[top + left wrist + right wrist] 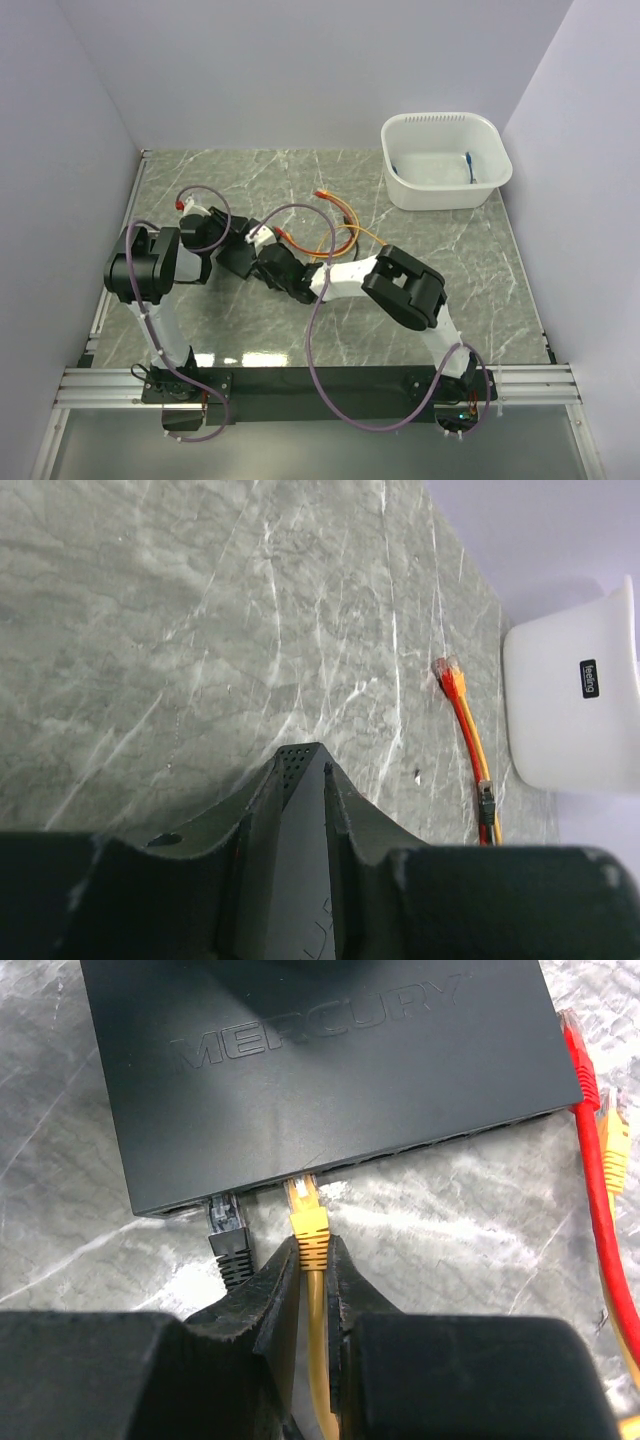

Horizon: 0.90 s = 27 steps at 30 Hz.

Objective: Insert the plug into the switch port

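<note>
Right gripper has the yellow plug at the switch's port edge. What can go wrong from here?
1. The yellow plug looks only at the port mouth of the switch; pushed off-axis, it may jam on the rim.
2. The black plug sits right beside it; the right gripper may knock it.
3. The left gripper alone holds the switch; it may pivot under the push.

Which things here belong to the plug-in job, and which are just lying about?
In the job: switch, held by left gripper; yellow plug, in right gripper, at a port.
Lying about: black plug at the next port; red cable; tub with blue cable.
</note>
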Tool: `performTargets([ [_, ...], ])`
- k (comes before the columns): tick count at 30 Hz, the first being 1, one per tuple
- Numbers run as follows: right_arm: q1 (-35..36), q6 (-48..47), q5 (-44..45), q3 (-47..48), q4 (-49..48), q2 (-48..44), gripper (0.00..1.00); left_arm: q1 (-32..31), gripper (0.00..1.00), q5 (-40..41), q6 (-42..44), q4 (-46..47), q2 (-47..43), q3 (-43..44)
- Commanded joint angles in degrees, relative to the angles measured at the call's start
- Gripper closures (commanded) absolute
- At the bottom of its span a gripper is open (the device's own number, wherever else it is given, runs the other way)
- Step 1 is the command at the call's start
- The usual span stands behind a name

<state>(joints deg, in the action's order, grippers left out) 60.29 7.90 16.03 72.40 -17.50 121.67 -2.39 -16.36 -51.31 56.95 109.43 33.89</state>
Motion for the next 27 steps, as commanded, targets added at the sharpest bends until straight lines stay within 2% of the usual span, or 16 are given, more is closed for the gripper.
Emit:
performTargets([
  [1,-2.46,-0.08,-1.0,6.43,-18.36,1.99,1.0,-5.34,0.71,-11.06,-3.71,-17.4,5.01,-5.32],
  [9,-2.46,-2.1,-6.97,15.65,-16.96,4.45,1.0,-5.34,0.71,-11.76,-2.92,-17.22,5.09,-5.41],
  [14,-2.72,-3.42,-12.78,25.77,-8.88,9.38,1.0,-5.43,0.71,-12.03,-2.39,-18.1,5.27,-4.71],
  [20,-2.55,-1.22,-10.06,19.81,-8.26,5.87,0.98,-5.43,0.72,-12.73,-2.65,-17.05,5.88,-4.18],
  [21,-2.55,-1.22,-9.1,19.19,-7.47,5.34,0.91,-5.43,0.72,-13.6,-3.35,-16.35,6.23,-4.18],
  [22,-2.64,-1.22,-9.09,18.14,-7.03,4.47,0.68,-5.43,0.72,-13.87,-3.71,-15.99,6.24,-4.1],
  [24,-2.64,-1.48,-8.74,16.99,-5.98,3.84,0.54,-5.43,0.71,-14.14,-4.23,-15.29,5.19,-3.75],
  [25,-2.55,-1.4,-8.56,15.5,-5.97,3.15,0.42,-5.43,0.71,-14.05,-4.24,-15.72,4.49,-3.48],
  [27,-2.64,-1.31,-8.39,13.83,-6.15,2.35,0.37,-5.43,0.71,-13.44,-4.06,-17.65,2.04,-2.87],
])
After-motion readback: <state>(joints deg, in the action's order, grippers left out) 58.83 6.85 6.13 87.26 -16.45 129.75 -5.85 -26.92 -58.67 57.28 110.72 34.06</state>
